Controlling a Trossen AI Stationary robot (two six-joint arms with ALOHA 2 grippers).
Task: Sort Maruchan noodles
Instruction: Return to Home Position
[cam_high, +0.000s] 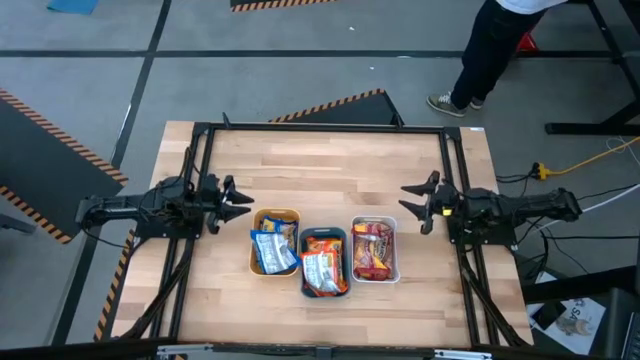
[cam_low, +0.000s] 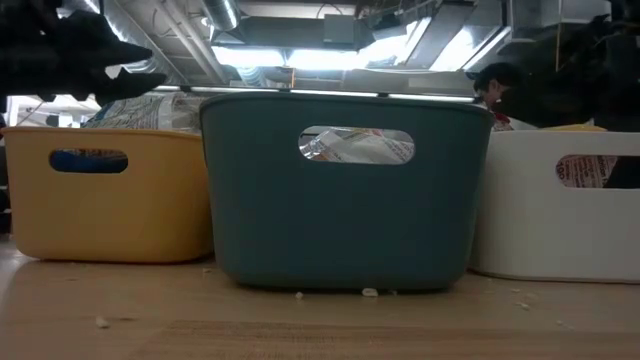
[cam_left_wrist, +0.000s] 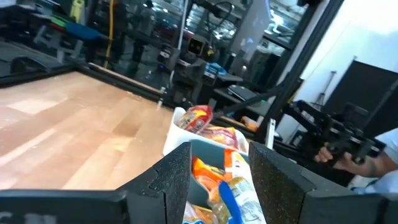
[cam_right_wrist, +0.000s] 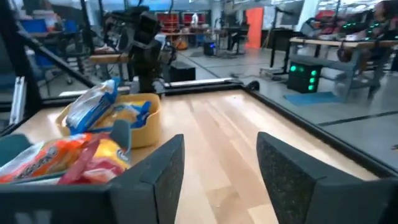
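Nearest stood the teal bin (cam_low: 340, 220), holding orange noodle packets (cam_high: 323, 270). Just behind it, on either side, stood 2 more bins. The yellow bin (cam_low: 110, 210) on the left held blue-and-white packets (cam_high: 270, 250), and the white bin (cam_low: 560, 230) on the right held red packets (cam_high: 372, 252). All 3 bins sat close together on the table (cam_high: 330, 160), and the overhead view showed no packet lying loose on the wood. Judged from that, the sorting itself looked finished.

A little farther back, the left arm (cam_high: 150, 212) reached in from the left side. Its jaws were spread and empty, pointing toward the middle and clear of the yellow bin's far left corner. The right arm (cam_high: 500, 208) mirrored it from the right side, its jaws likewise spread with nothing between them, near the white bin but not touching it.

The step in hand appeared to be resting rather than another pick. The next move probably called for each arm to stay where it was. The jaws would need to stay above the bin rims so that no bin was nudged.

Beyond that, the far half of the table lay bare. Past its far edge, a person (cam_high: 490, 50) stood on the floor.
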